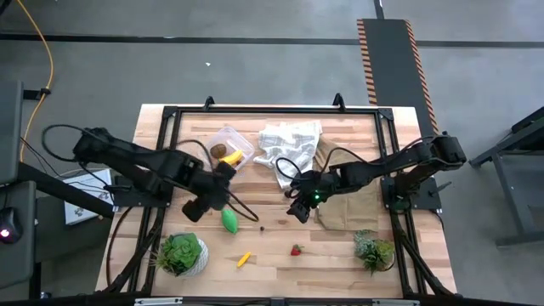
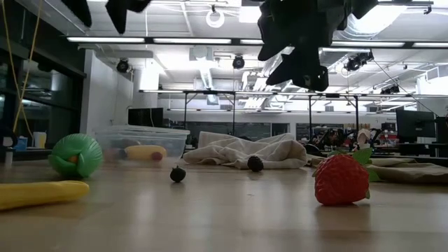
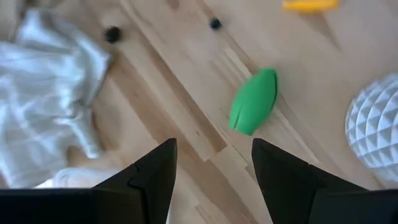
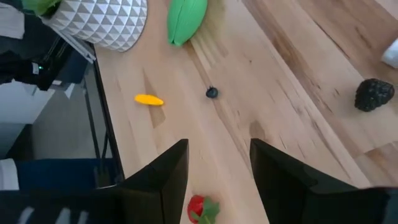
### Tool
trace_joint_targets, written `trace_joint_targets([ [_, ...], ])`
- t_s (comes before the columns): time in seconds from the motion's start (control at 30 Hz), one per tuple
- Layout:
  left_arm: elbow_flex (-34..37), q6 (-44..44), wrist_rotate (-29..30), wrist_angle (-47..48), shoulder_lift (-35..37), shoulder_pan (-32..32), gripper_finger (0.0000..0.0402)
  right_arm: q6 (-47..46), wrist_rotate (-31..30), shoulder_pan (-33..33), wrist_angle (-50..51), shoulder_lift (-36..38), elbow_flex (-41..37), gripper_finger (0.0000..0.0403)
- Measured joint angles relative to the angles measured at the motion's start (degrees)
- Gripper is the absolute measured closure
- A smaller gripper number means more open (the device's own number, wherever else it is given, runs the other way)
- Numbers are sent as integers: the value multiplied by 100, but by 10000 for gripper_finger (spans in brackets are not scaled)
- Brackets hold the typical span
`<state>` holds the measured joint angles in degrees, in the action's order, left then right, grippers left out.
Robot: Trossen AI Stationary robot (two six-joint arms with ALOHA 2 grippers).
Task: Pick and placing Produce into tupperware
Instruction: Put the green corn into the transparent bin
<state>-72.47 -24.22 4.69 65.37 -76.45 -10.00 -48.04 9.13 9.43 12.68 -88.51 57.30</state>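
Note:
The clear tupperware (image 1: 231,146) stands at the table's far left with a yellow piece and a brown ball inside. A green oval (image 1: 229,221) lies on the wood just right of my left gripper (image 1: 195,208). In the left wrist view the open left gripper (image 3: 211,163) hovers short of the green oval (image 3: 254,101). My right gripper (image 1: 300,210), open (image 4: 217,163), hangs above bare wood at the centre. A strawberry (image 1: 296,250) and a yellow piece (image 1: 244,258) lie nearer the near edge. Two dark berries (image 1: 261,228) (image 1: 287,194) lie between the grippers.
A white checked cloth (image 1: 289,144) lies crumpled right of the tupperware. Potted plants stand at the near left (image 1: 180,253) and near right (image 1: 374,251). A brown paper sheet (image 1: 353,204) lies under the right arm. Bare wood shows between the strawberry and the right plant.

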Motion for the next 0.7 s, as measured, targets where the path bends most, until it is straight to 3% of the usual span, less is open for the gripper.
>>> trace_joint_targets([
  [0.3, 2, -415, -409, 25, -724, -15, 195, -146, -71, 165, 109, -2, 0, 240],
  [0.7, 0, -428, -464, -250, -729, -15, 63, -137, -291, 262, 235, 60, 0, 240],
])
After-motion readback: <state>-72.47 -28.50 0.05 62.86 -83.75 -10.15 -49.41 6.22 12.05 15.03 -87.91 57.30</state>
